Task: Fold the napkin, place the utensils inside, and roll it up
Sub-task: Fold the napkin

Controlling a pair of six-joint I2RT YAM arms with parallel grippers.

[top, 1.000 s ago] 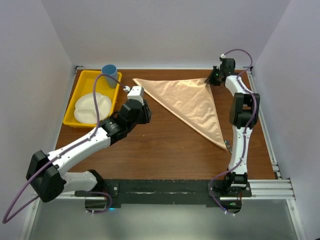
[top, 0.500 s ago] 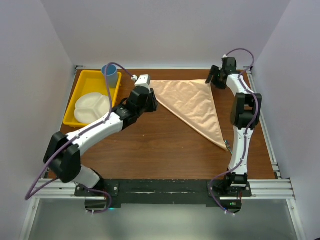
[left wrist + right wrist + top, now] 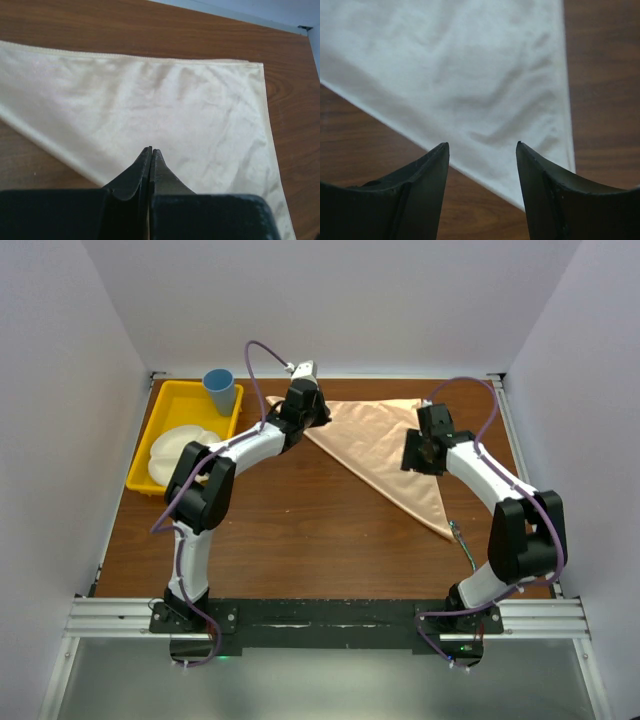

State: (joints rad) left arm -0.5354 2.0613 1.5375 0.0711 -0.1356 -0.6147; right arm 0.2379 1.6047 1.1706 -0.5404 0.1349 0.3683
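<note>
Well, the peach napkin (image 3: 385, 445) lies triangular; left hand (image 3: 151, 150) together, right hand (image 3: 482, 145) apart.

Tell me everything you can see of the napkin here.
The napkin is peach-orange cloth with a slight sheen, lying flat as a triangle on the wooden table, lightly wrinkled, long tip pointing near-right. The shut left gripper is over its left part, the open right gripper over its right side; contact unclear.

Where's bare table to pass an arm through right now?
Free: table bordered by napkin, left arm and near rail. Crowded: far side, left tool and right tool over the napkin; yellow tray far left.
</note>
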